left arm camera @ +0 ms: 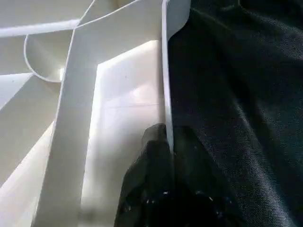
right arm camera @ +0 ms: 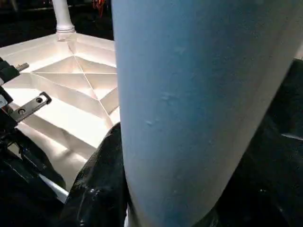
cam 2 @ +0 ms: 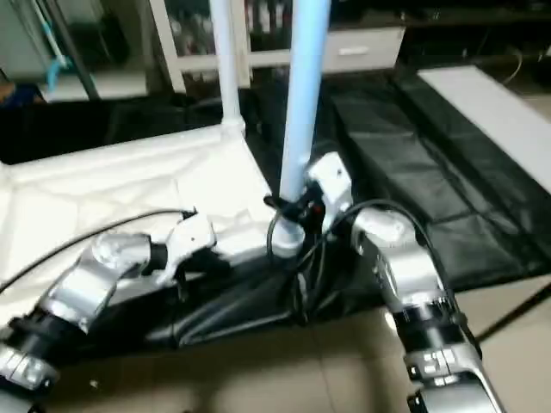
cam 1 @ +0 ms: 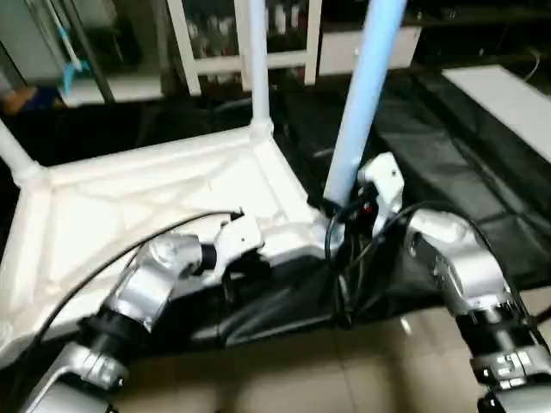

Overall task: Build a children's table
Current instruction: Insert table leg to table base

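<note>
While I watch through the head camera, the table top (cam 1: pixel 155 206) lies upside down on a black sheet (cam 1: pixel 448 155) spread over a work table, its ribbed underside facing up and its near edge running just in front of my two forearms. My left gripper (cam 1: pixel 237 245) sits at that near edge, and the left wrist view shows its black fingers (left arm camera: pixel 156 156) pinched together on the thin upright rim of the top, one finger on the inner side and one on the outer, with the dark sheet beyond. My right gripper (cam 2: pixel 288 206) is at the near right corner of the top, where a pale tubular leg (cam 1: pixel 362 95) stands in the round corner socket, tilted a little to the right. The right fingers (right arm camera: pixel 102 165) stand about half apart and wrap around the lower part of that leg, close above the socket; in the right wrist view the tube is very close in front of the lens, with the X-shaped ribs of the top behind it. A second leg (cam 1: pixel 257 60) stands upright in the far right corner socket, and a third leg (cam 1: pixel 13 151) rises from the far left corner. Behind the table stands a white cabinet (cam 1: pixel 245 39) with glass doors. A white board (cam 1: pixel 508 99) lies on the sheet well to the right.
</note>
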You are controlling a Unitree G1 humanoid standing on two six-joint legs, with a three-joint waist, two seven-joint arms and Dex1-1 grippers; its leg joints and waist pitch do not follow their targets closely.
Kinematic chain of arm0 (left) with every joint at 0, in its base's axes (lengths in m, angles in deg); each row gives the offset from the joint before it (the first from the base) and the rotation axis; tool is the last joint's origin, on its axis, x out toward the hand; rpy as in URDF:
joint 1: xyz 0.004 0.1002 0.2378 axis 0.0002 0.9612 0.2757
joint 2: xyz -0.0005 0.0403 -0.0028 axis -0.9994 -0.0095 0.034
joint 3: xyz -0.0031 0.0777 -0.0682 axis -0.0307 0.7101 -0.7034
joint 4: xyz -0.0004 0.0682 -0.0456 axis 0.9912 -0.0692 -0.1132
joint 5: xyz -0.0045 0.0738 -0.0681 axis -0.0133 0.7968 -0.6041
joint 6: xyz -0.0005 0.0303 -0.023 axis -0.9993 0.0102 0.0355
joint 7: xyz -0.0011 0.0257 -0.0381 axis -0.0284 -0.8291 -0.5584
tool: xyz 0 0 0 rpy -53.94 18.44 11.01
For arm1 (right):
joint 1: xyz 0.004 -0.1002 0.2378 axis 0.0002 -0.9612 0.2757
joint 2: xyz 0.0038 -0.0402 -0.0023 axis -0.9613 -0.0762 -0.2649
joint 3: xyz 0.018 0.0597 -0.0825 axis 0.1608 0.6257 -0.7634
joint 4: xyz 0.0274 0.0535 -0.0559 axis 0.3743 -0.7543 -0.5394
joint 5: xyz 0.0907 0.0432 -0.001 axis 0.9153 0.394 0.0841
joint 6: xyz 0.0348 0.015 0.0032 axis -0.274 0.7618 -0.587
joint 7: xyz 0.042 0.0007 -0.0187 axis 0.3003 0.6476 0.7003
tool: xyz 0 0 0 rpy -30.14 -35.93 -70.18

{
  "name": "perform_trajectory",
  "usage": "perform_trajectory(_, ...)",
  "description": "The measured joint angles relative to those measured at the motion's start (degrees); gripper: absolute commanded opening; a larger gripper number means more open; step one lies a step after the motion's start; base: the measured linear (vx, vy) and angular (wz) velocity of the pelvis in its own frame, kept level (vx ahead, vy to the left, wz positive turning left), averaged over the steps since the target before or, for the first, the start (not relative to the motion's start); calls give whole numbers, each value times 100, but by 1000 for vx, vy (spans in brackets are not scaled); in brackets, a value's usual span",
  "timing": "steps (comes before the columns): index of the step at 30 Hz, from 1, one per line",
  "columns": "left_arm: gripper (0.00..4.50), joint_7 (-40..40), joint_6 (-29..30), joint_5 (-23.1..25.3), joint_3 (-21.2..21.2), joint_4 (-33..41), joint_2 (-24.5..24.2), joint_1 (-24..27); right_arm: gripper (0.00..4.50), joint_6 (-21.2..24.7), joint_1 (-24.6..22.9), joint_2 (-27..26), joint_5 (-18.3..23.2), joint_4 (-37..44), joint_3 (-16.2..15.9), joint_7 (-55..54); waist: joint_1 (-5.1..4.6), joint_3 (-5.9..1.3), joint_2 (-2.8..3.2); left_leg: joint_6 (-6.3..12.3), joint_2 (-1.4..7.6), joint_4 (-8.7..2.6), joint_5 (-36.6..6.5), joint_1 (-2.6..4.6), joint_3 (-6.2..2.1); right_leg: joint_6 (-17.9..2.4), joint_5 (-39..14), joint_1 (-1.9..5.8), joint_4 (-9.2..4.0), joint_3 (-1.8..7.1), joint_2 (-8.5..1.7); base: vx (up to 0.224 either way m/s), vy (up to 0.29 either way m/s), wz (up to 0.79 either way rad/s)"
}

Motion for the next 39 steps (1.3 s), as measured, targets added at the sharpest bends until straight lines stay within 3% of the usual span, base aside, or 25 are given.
perform_trajectory(1, 0, 19, -29, -11, 0, 0, -2, 22, 180, -11, 0, 2, 0, 3, -6, 6, -17, -3, 11, 4, 10, -17, 3, 0, 47, 1, 1, -1, -12, 14, -7, 0, 0, 0)
perform_trajectory(4, 0, 78, -67, -44, 7, 1, -36, 44, 180, -15, -12, 24, 0, 27, -28, 67, -34, -20, 8, 5, 14, -36, 3, 2, 78, 4, 0, -2, -35, 26, -13, 0, 0, 0)
perform_trajectory(7, 0, 121, -83, -39, 71, 31, -31, 43, 180, -15, -132, 140, 10, 176, -27, 163, -17, -49, -45, 18, 33, -46, 12, 1, 103, 20, 9, -1, -70, 22, -13, 0, 0, 0)
perform_trajectory(17, 0, -66, 85, -6, 59, 64, 102, 44, 180, -15, -240, 39, 6, 246, 63, -143, -4, -53, -41, 60, 72, -77, 41, 8, 235, 36, 18, -5, -97, 35, -41, 0, 0, 0)
perform_trajectory(21, 0, -495, 490, 2, -59, 66, 406, 15, 180, -154, -220, -455, -121, 59, 205, -1230, -37, -50, -57, 42, 70, -95, 53, 8, 243, 45, 13, -23, -105, 40, -46, 0, 0, 0)
perform_trajectory(23, 0, -1071, 1058, 31, -198, -148, 939, -256, 180, -366, -6, -940, -349, -388, 438, -2411, -58, -47, -63, 32, 66, -95, 65, 1, 252, 57, 6, -39, -108, 44, -52, 0, 0, 0)
perform_trajectory(26, 0, -1788, 1567, -56, -387, -322, 1698, -474, 180, -567, 289, -1109, -522, -864, 631, -3373, -68, -66, -80, 48, 53, -94, 76, -32, 303, 45, 23, -75, -117, 68, -81, 0, 0, 0)
perform_trajectory(29, 0, -2305, 1870, -111, -498, -545, 2126, -695, 180, -754, 573, -1272, -666, -1317, 734, -4030, -83, -82, -115, 62, 53, -91, 84, -46, 363, 99, 111, -95, -137, 121, -87, 0, 0, 0)
perform_trajectory(34, 0, -2762, 2118, -231, -730, -772, 2493, -933, 180, -1090, 901, -1451, -788, -1829, 851, -4688, -90, -110, -109, 144, 55, -89, 131, -102, 370, 189, 162, -103, -178, 135, -81, 0, 0, 0)
perform_trajectory(39, 0, -2888, 2209, -242, -770, -812, 2476, -1004, 180, -1350, 1135, -1611, -744, -2284, 1065, -4883, -108, -117, -159, 178, 56, -85, 145, -126, 372, 226, 186, -119, -195, 136, -82, 0, 0, 0)
